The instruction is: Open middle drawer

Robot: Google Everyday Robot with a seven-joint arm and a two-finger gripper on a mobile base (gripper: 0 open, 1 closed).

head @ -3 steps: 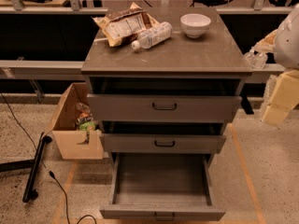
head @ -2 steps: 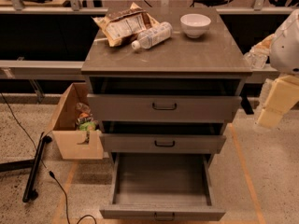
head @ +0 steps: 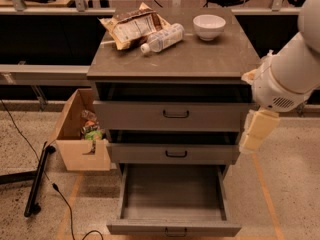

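The middle drawer [head: 175, 153] is the second grey-brown front of the cabinet, with a small dark pull handle [head: 176, 154] at its centre. It stands out a little from the cabinet body, with a dark gap above it. My gripper [head: 256, 130] is cream-coloured and hangs from the white arm [head: 287, 74] at the cabinet's right side. It is level with the gap between the top drawer [head: 175, 115] and the middle drawer, and apart from the handle. The bottom drawer [head: 172, 199] is pulled far out and is empty.
On the cabinet top [head: 200, 59] lie a snack bag [head: 131, 28], a plastic bottle [head: 162, 37] and a white bowl [head: 209, 26]. A cardboard box [head: 80, 134] with items stands on the floor at the left. A dark pole and cable [head: 37, 181] lie on the floor.
My gripper has moved left and down, closer to the cabinet's right side. The drawers have not moved.
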